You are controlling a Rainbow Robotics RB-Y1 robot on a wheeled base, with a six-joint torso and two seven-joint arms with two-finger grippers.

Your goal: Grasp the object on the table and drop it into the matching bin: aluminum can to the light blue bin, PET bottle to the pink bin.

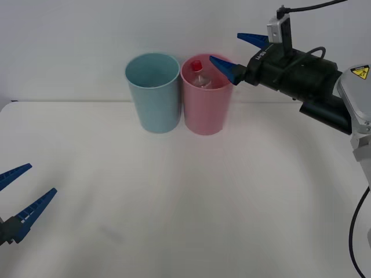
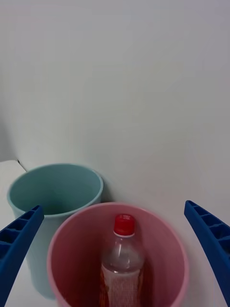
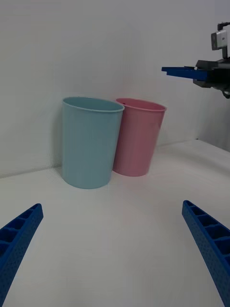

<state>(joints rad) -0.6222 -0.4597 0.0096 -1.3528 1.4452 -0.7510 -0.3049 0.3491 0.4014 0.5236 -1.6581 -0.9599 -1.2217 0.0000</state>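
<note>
Two bins [image 1: 152, 92] [image 1: 206, 98] touch at the table's [image 1: 174, 202] far edge, blue left, pink right. Bottle [image 2: 123, 261] stands upright inside pink; right wrist view shows label and cap, front the cap and clear shoulder. Right gripper [image 1: 236, 53] wide open, empty, above pink's rim. Left gripper [image 1: 20, 197] open, empty, near the table's left edge

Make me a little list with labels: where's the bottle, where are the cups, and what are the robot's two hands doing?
bottle: PET bottle stands upright inside the pink bin, red cap up
cups: light blue bin sits beside the pink one on the table
right hand: right gripper open, above the pink bin's rim, holding nothing
left hand: left gripper open, low at the table's near left, away from the bins
</note>
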